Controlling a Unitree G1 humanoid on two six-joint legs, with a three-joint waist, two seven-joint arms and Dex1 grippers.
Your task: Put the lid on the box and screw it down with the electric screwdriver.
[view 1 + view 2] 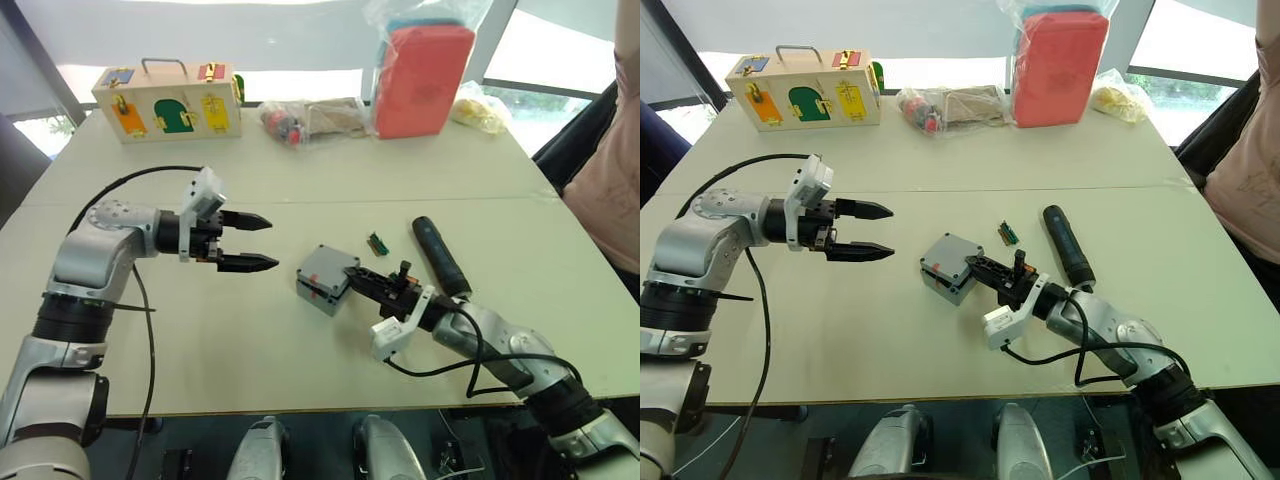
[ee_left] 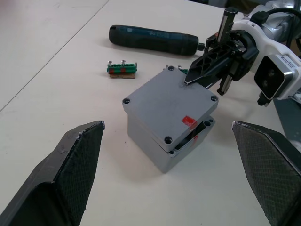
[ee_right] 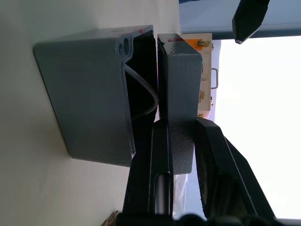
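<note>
Your right gripper (image 3: 181, 141) pinches the lid (image 2: 170, 104) over the box (image 2: 160, 146) — still propped up on its right; left gripper (image 1: 248, 242) gapes empty.

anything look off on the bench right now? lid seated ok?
Not seated. The lid sits askew on the box: the right gripper pinches one edge and holds it lifted, leaving a gap with a white wire showing. The electric screwdriver lies untouched on the table; the left gripper hangs open left of the box.

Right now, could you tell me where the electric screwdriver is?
The electric screwdriver lies on the table, right of the box and beside the small green connector, untouched.
</note>
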